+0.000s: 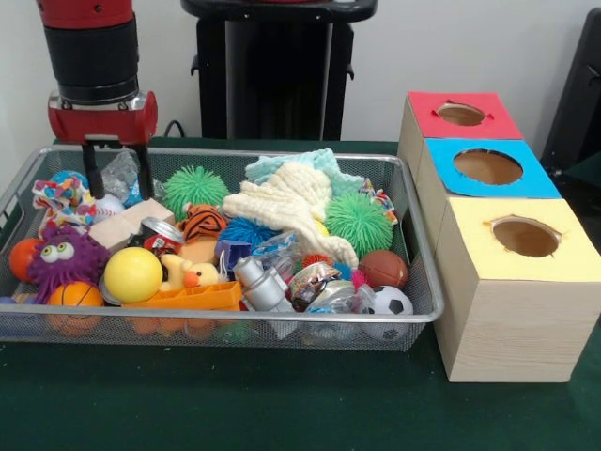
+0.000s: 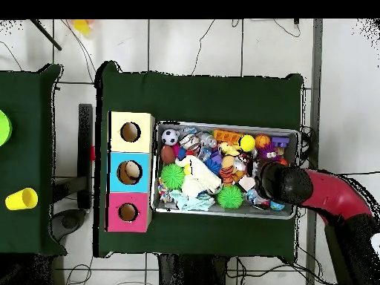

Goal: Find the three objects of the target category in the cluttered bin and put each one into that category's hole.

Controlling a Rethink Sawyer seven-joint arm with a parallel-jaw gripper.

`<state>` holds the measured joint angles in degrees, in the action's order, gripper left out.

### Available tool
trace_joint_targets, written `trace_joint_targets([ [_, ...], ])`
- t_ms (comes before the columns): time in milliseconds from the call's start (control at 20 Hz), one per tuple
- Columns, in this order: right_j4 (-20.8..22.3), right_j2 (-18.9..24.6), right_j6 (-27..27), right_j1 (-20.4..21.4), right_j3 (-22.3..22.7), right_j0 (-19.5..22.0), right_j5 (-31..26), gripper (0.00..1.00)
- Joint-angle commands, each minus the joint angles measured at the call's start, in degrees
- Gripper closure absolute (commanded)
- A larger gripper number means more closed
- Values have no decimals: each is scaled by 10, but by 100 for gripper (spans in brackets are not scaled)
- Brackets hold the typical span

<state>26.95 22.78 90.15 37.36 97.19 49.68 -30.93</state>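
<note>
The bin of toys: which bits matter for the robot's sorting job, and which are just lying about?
Part of the job: bin; gripper; patterned soft piece beside the gripper; second patterned piece at the other end; yellow-topped hole.

Just lying about: green spiky ball; yellow ball; soccer ball; red-topped hole; blue-topped hole.

Looking straight down, you have the bin (image 2: 225, 211) lying on the green counter (image 2: 200, 96), crowded with toys. Three boxes stand in a column against its left end, yellow hole (image 2: 130, 132) at the top, then blue, then red. The red arm (image 2: 330, 194) reaches in over the bin's right end.
</note>
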Motion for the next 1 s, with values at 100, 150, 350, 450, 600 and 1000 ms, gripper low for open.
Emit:
trace_joint_targets([
  [100, 73, 30, -101, -59, -11, 9, -4, 0],
  [150, 76, 30, -102, -67, -15, 12, -4, 0],
  [350, 89, 38, -111, -89, -26, 26, -6, 0],
  [450, 94, 42, -115, -102, -34, 36, -9, 0],
  [600, 95, 51, -128, -92, -34, 50, -27, 0],
  [1000, 107, 67, -145, -54, -1, 87, -39, 0],
])
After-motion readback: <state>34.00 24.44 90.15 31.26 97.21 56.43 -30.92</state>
